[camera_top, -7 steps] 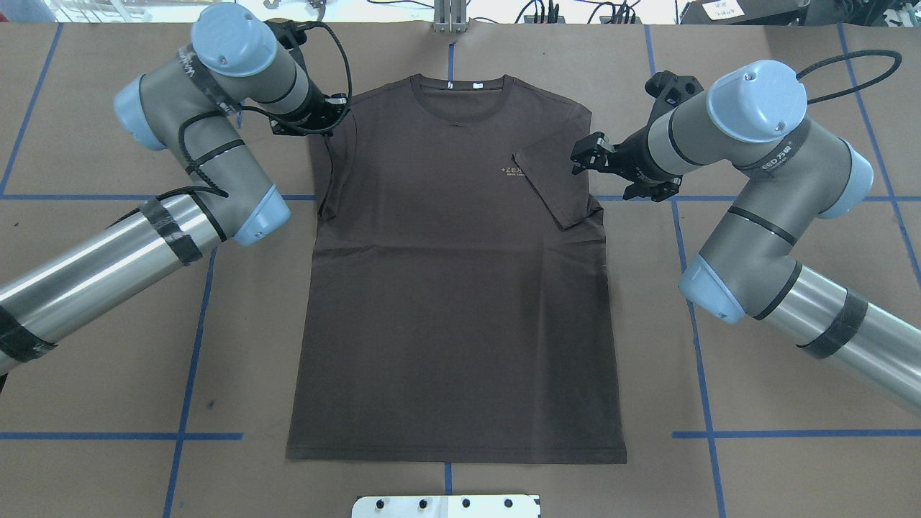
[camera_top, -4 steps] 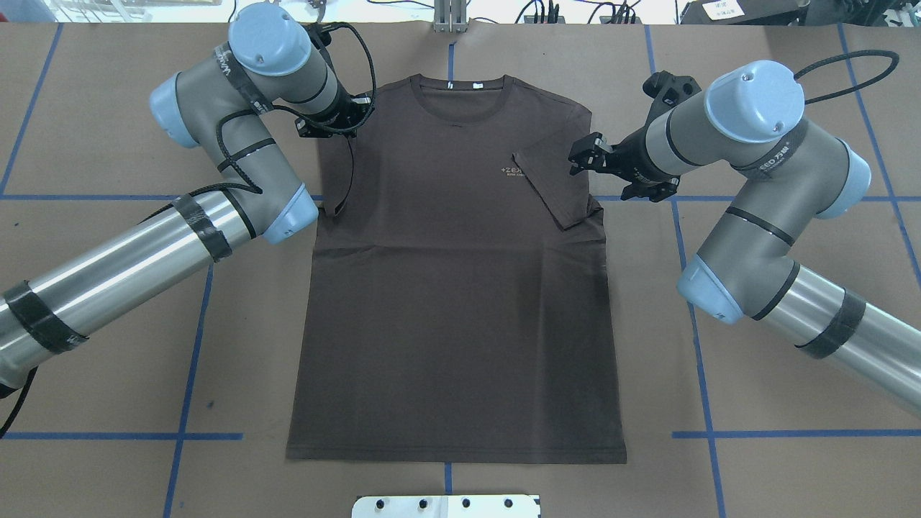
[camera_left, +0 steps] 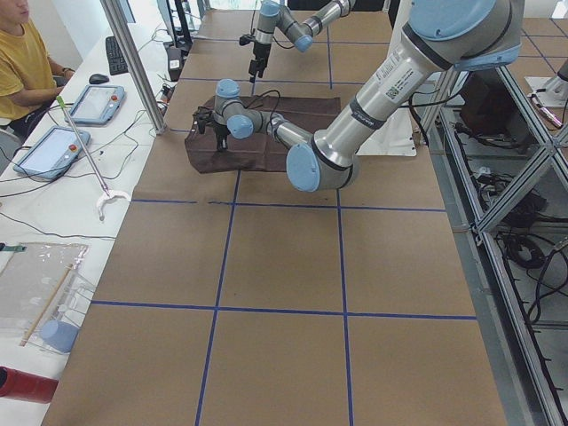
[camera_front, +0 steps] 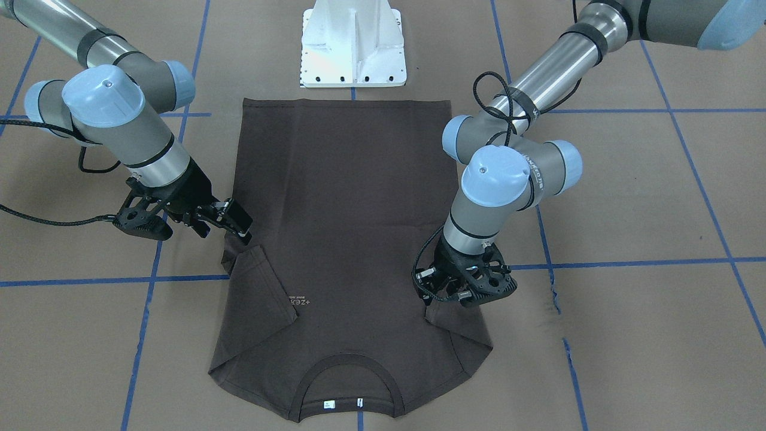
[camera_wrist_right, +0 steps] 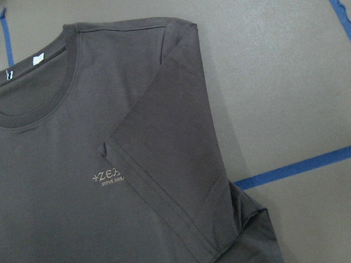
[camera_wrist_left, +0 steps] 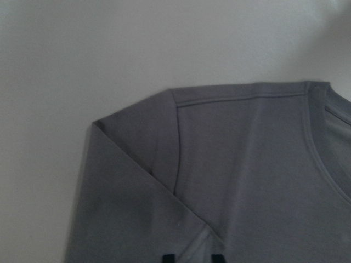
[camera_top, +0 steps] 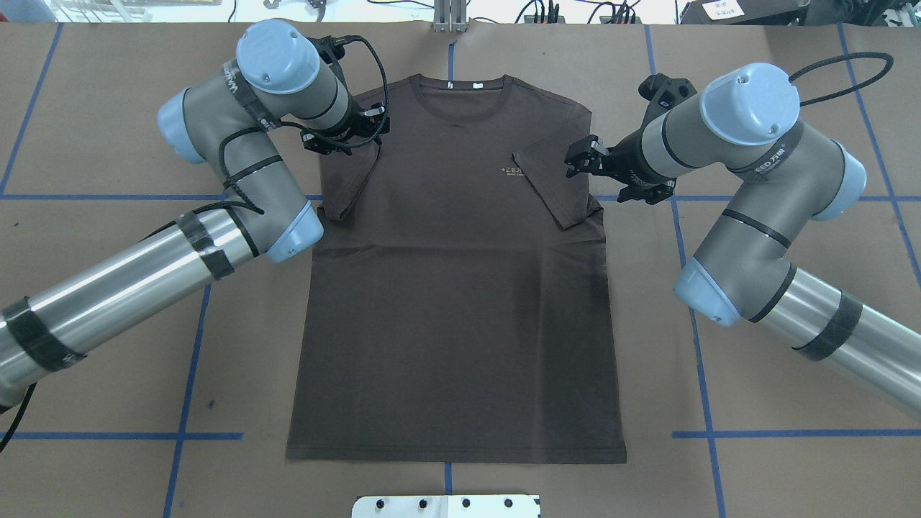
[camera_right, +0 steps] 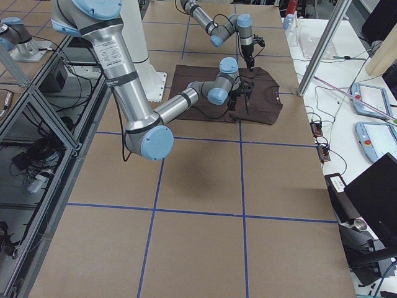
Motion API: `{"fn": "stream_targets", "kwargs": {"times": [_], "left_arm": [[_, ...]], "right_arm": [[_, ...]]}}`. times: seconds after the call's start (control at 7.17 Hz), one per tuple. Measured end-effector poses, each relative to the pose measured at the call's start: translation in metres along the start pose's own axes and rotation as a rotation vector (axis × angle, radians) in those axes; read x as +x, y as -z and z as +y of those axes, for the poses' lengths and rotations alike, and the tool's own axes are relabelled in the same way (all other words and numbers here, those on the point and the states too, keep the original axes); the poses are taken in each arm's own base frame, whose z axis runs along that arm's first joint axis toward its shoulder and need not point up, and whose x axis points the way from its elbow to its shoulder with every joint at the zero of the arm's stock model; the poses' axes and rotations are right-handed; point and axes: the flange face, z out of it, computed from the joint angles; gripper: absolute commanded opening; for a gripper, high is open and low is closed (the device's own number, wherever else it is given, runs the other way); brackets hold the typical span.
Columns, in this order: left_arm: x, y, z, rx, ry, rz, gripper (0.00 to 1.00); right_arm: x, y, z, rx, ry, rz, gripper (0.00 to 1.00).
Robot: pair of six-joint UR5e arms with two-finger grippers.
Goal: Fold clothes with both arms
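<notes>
Watching the feeds from my desk: the dark brown short-sleeved cotton T-shirt [camera_top: 460, 302] lies flat, chest up, in the middle of the brown paper-covered table [camera_top: 108, 360], which has blue tape lines [camera_top: 188, 338] running across it. Its ribbed round collar [camera_top: 464, 92], with the small white neck labels [camera_top: 476, 85], points at the table's far edge, away from the robot. The hem sits just short of the white pedestal base [camera_front: 353, 48] at the robot's edge. The right-side sleeve [camera_wrist_right: 170, 137] is folded in flat over the chest, with its hem corner almost touching the tiny pale chest logo [camera_wrist_right: 109, 176]. The right gripper [camera_top: 575, 158] hangs just beside that folded sleeve at the shirt's side edge, fingers spread apart with nothing between them. The left-side sleeve [camera_top: 347, 183] is also turned inward over the body, lying at a slant. The left gripper [camera_top: 375, 129] is right at that shoulder, over the cloth. Its wrist view only shows two dark fingertips [camera_wrist_left: 167, 258] poking in at the bottom edge with fabric between them, and honestly I can't tell if they're pinching the sleeve or just hovering. The body of the shirt below the sleeves is smooth apart from a faint crease across it.
</notes>
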Motion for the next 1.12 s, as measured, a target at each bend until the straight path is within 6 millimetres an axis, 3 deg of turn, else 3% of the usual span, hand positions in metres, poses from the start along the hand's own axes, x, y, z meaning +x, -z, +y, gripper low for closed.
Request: {"fn": "stream_targets", "kwargs": {"times": [0.14, 0.28, 0.56, 0.84, 0.98, 1.12], "left_arm": [[-0.013, 0.021, 0.027, -0.01, -0.002, 0.046, 0.8], [-0.024, 0.043, 0.053, -0.022, 0.001, 0.087, 0.79], [-0.044, 0.074, 0.099, -0.075, 0.003, 0.128, 0.75], [-0.047, 0.086, 0.115, -0.125, 0.015, 0.116, 0.76], [-0.045, 0.089, 0.119, -0.133, 0.034, 0.116, 0.76], [-0.044, 0.089, 0.123, -0.138, 0.046, 0.114, 0.76]], "right_arm": [[-0.005, 0.0, 0.015, -0.011, 0.002, -0.008, 1.0], [-0.007, 0.0, 0.042, -0.026, -0.024, -0.015, 0.89], [0.005, -0.004, 0.122, -0.063, -0.124, 0.022, 0.81], [0.003, 0.003, 0.211, -0.048, -0.122, 0.125, 0.82], [0.01, 0.004, 0.254, -0.019, -0.098, 0.17, 0.76], [0.023, 0.003, 0.284, 0.003, -0.109, 0.201, 0.65]]}}
